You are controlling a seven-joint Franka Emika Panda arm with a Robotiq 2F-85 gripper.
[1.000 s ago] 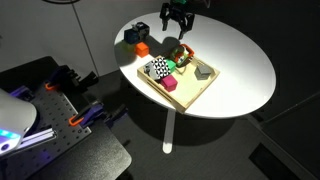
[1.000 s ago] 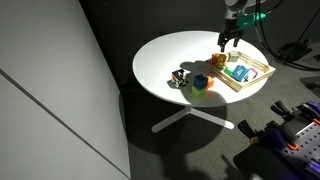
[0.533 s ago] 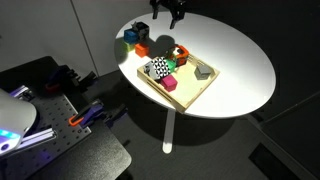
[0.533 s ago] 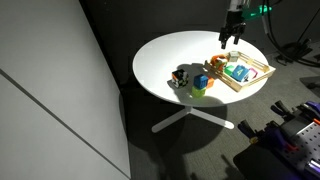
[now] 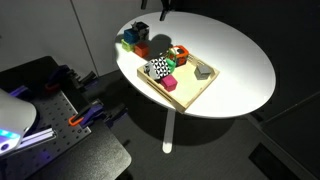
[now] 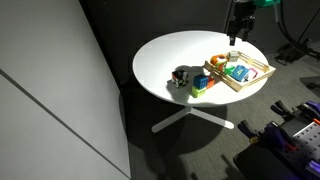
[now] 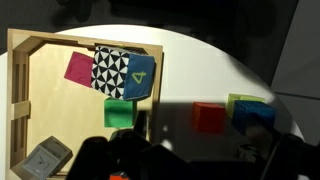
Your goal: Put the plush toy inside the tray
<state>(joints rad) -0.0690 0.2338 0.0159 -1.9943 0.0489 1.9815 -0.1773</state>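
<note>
White round table (image 5: 240, 60) is shown bearing the wooden tray (image 5: 197, 90); the plush toy (image 5: 181, 52) is seen inside its far corner, so the task is judged done. The gripper (image 6: 238, 33) is held above, well apart; its jaws are fully open.

The top edge crops the pincer (image 5: 164, 6), its jaws open.

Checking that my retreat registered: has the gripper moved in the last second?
Yes. The gripper has risen: in an exterior view it hangs higher above the tray than a second ago.
</note>
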